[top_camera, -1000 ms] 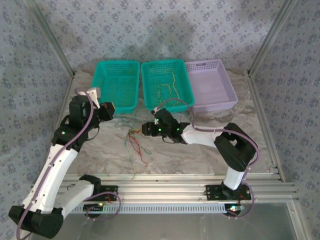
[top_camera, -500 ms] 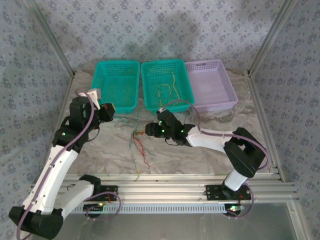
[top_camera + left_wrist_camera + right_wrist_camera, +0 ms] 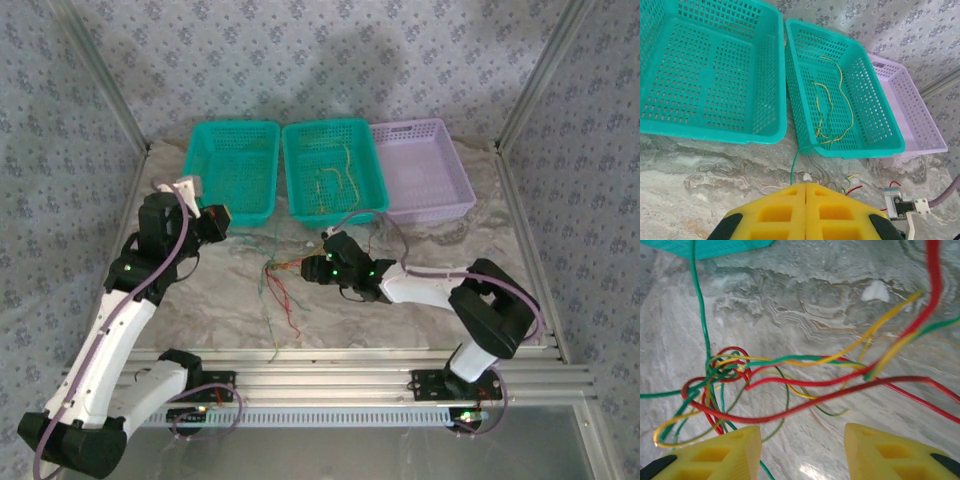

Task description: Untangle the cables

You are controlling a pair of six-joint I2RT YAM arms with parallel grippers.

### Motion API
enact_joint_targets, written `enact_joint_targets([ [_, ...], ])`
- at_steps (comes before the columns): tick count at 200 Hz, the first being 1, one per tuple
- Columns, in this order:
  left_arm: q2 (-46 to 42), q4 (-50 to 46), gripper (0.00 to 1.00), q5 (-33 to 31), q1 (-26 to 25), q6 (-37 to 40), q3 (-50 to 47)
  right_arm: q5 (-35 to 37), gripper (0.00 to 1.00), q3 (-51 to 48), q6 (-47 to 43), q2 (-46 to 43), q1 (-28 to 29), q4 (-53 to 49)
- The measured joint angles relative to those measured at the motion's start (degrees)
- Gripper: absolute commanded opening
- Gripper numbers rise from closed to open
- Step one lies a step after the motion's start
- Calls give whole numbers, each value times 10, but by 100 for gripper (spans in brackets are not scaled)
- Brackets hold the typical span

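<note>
Red, green and yellow-orange, the cables (image 3: 277,278) lie in a loose snarl at the middle of the top view, on the marbled bench (image 3: 200,300) below the middle teal basket (image 3: 330,124). The right gripper (image 3: 312,268) sits just right of the snarl and points left at it. The left gripper (image 3: 222,222) is up and to the left, further off. A second ago the right gripper was closer in on the tangle. It has since drawn back toward the lower right, and strands now fan out after it. The left arm has not moved.

In the left wrist view the yellow fingers (image 3: 780,210) are pressed flat together at the bottom edge. A green cable (image 3: 793,167) runs up from beyond their tip toward the basket's front rim, and I'd say it is not pinched. A few yellow strands (image 3: 830,107) lie inside that basket.

In the right wrist view the fingers (image 3: 735,452) stand about half apart at the bottom edge, with nothing between them. The knot (image 3: 722,367) lies ahead and off to the left of the gap. A long red strand (image 3: 805,402) crosses left to right just beyond the fingertips. To my eye, the next grab depends on shifting left toward the knot.
</note>
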Motion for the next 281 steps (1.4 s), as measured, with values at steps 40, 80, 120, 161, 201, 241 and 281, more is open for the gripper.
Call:
enact_joint_targets([
  [40,0,1,0,0,0,0,0,-6,50,-5,41,25,0,75],
  [80,1,7,0,3,0,0,-2,-15,45,-4,92,60,-6,129],
  [120,0,13,0,9,0,0,-16,-27,35,-8,150,89,-28,160],
  [161,-1,17,0,17,0,0,-23,-7,8,-6,157,83,-25,153],
  [201,-6,13,0,10,0,5,-25,13,0,-22,148,20,-40,122],
  [241,-7,-47,0,-47,-3,16,6,46,0,-66,108,-156,-121,10],
  [281,-6,-98,0,-89,-3,19,40,20,0,-82,69,-319,-217,-85],
])
